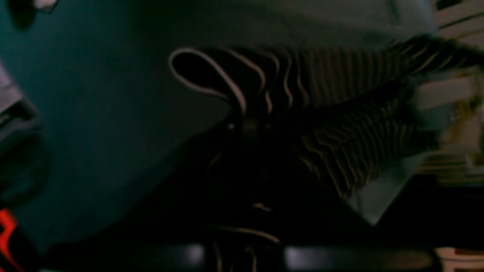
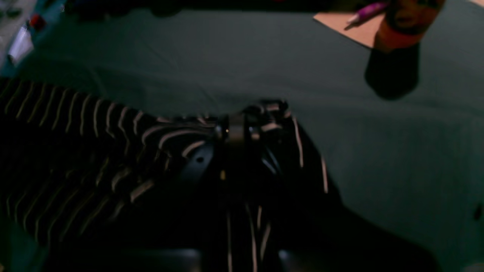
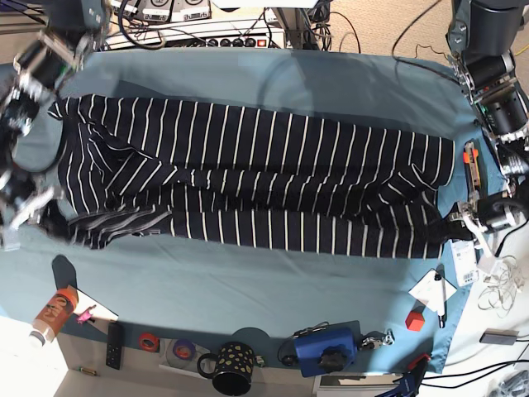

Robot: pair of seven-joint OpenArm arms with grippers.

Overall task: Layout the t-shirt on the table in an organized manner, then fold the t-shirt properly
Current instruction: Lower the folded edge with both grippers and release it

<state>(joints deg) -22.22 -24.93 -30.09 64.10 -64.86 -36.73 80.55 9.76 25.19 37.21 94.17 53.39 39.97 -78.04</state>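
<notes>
Soft striped knit t-shirt (image 3: 248, 178) on matt teal cloth-covered table (image 3: 248, 281); glossy dotted mug (image 3: 234, 368).

Both arms built from black cylindrical joint housings with silver-grey metal brackets. Left arm (image 3: 496, 91) has ribbed black motor sections, black fingers (image 3: 473, 222) at the tip. Right arm (image 3: 29, 83) similar, black cable along it, pale grey brackets.

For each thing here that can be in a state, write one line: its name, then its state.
Dark navy white-striped fabric t-shirt: stretched across the table, bottom edge folded over, gripped at both ends.
Teal cloth-covered table: partly covered by the shirt.
Left gripper: shut on the shirt.
Right gripper: shut on the shirt.
</notes>
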